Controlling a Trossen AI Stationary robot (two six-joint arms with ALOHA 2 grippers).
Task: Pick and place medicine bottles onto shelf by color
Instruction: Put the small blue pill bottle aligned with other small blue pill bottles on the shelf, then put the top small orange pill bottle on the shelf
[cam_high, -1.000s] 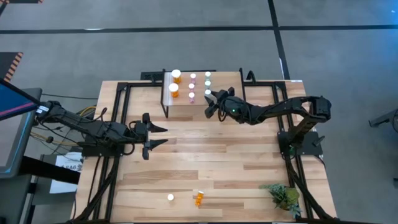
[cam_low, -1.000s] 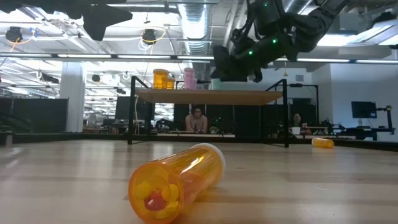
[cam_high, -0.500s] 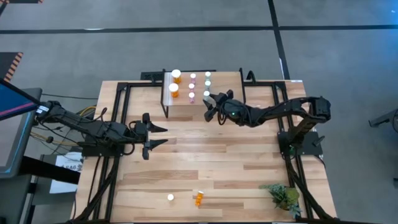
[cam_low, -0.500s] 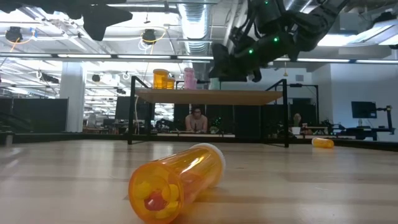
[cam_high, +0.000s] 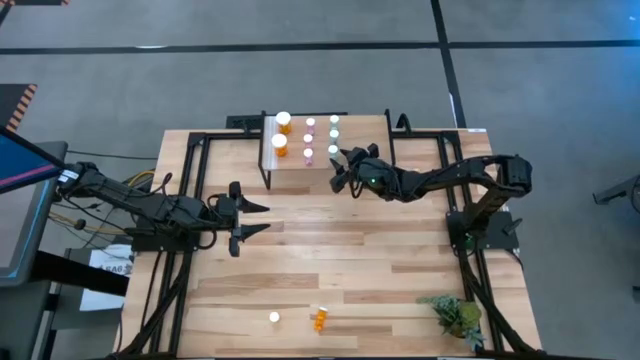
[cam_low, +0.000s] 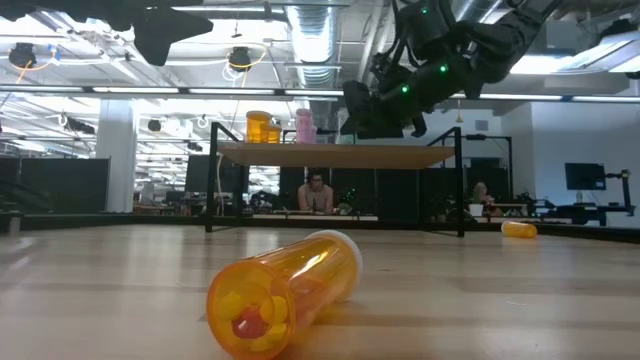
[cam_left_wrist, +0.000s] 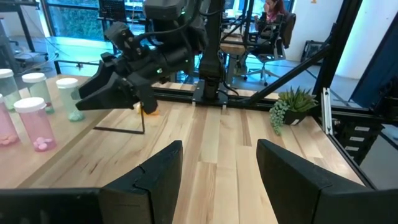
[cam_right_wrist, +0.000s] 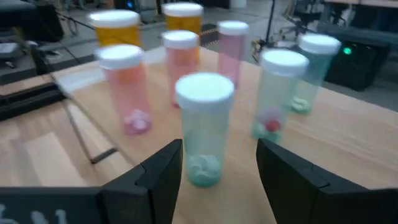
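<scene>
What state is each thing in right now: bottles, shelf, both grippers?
Teal bottle nearest the right gripper: upright on the shelf, capped, released.
Other shelf bottles: upright, capped.
Orange bottle on the table: lying on its side.
White cap: lying loose beside it.
Shelf: standing, carrying eight bottles.
Right gripper: open at the shelf's edge, empty.
Left gripper: open, empty, over the table.

Translucent plastic medicine bottles (cam_right_wrist: 203, 127) — pale wood shelf (cam_right_wrist: 348, 152), matt.

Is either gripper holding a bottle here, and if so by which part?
Nothing is held. The right gripper stands open at a teal bottle on the shelf; the left gripper waits open.
</scene>
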